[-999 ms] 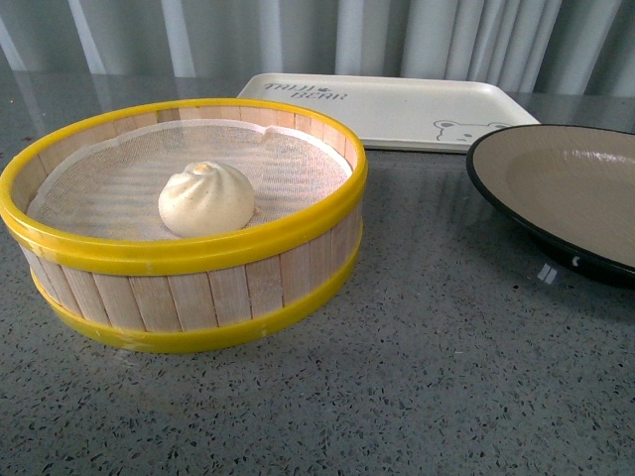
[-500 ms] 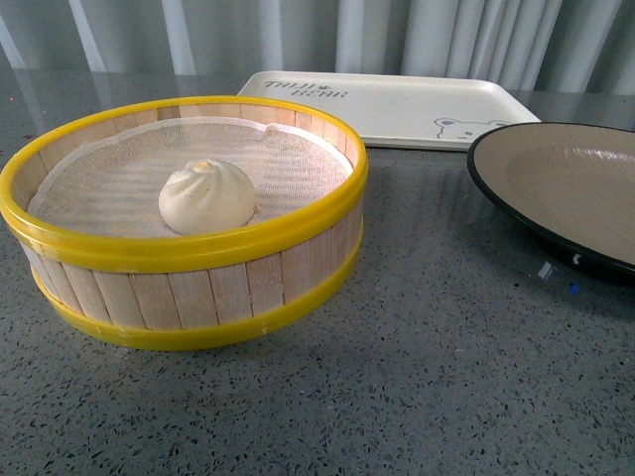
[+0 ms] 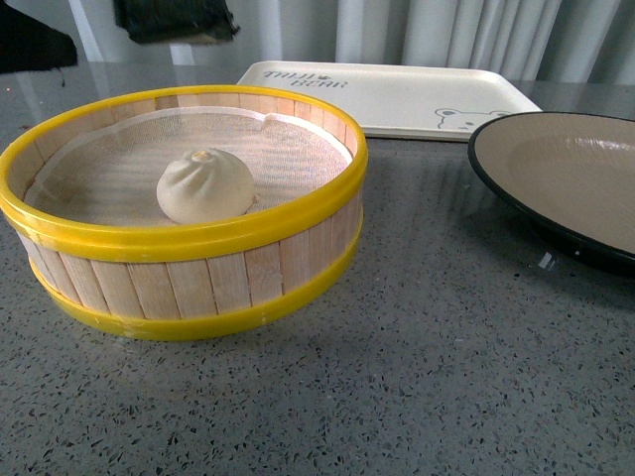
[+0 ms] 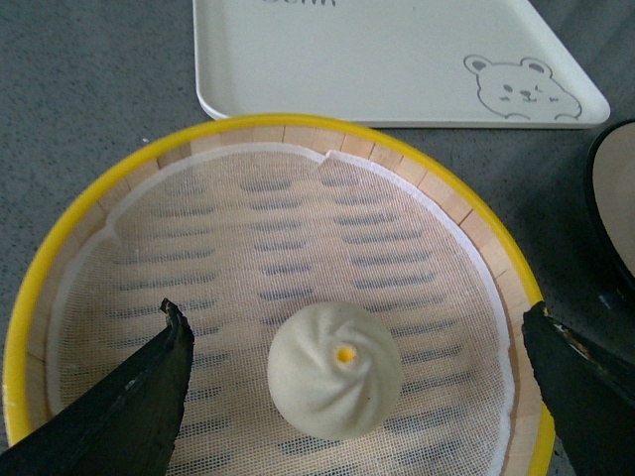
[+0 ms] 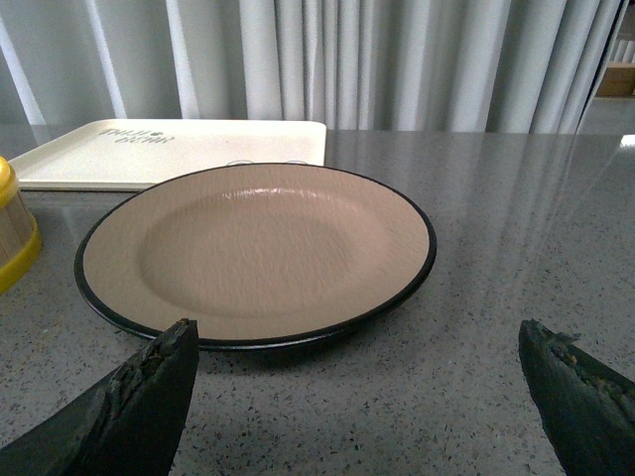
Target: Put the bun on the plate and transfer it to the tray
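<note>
The cream-white bun sits on the white mesh inside the yellow-rimmed wooden steamer basket. In the left wrist view the bun lies below and between the fingers of my open, empty left gripper. That gripper's dark fingers show at the top left of the front view, above the basket's far side. The tan plate with a black rim lies empty on the right. My right gripper is open and empty, low over the table just in front of the plate. The bear-printed tray lies empty at the back.
The grey speckled tabletop carries everything. Pale curtains hang behind the table. The tray lies just beyond the basket rim. The basket's edge stands left of the plate.
My left gripper's dark fingers have come into the front view at the top left, above the basket. The bun, plate and tray have stayed in place.
</note>
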`<state>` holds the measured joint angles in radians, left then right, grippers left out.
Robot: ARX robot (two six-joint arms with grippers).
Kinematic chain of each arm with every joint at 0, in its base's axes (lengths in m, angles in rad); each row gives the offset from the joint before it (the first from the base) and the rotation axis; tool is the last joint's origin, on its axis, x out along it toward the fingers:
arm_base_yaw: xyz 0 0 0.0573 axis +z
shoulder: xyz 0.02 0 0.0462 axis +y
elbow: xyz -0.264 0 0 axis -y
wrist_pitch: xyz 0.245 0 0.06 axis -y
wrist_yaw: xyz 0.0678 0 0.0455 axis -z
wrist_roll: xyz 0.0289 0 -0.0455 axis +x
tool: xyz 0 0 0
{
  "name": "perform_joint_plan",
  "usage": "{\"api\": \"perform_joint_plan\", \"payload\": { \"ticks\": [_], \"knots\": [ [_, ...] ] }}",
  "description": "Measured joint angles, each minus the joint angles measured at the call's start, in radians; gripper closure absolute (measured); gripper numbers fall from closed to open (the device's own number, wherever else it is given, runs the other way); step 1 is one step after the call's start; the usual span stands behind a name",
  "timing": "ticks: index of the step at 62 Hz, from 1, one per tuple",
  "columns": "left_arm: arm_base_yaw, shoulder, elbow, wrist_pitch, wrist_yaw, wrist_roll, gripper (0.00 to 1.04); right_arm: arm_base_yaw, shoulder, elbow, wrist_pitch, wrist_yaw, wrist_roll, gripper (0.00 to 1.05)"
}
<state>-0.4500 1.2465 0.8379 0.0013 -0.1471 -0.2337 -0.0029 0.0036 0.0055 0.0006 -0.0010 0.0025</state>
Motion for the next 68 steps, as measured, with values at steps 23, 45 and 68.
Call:
{"api": "perform_joint_plan", "payload": {
  "ticks": [23,45,68],
  "knots": [
    [-0.029,0.106,0.033,0.061,-0.068,0.058,0.07,0.0,0.0,0.0,0.0,0.0,0.0,0.09],
    [-0.021,0.173,0.054,0.054,-0.086,0.132,0.07,0.0,0.0,0.0,0.0,0.0,0.0,0.09],
    [-0.01,0.203,0.064,0.013,-0.08,0.144,0.07,0.0,0.0,0.0,0.0,0.0,0.0,0.09]
  ]
}}
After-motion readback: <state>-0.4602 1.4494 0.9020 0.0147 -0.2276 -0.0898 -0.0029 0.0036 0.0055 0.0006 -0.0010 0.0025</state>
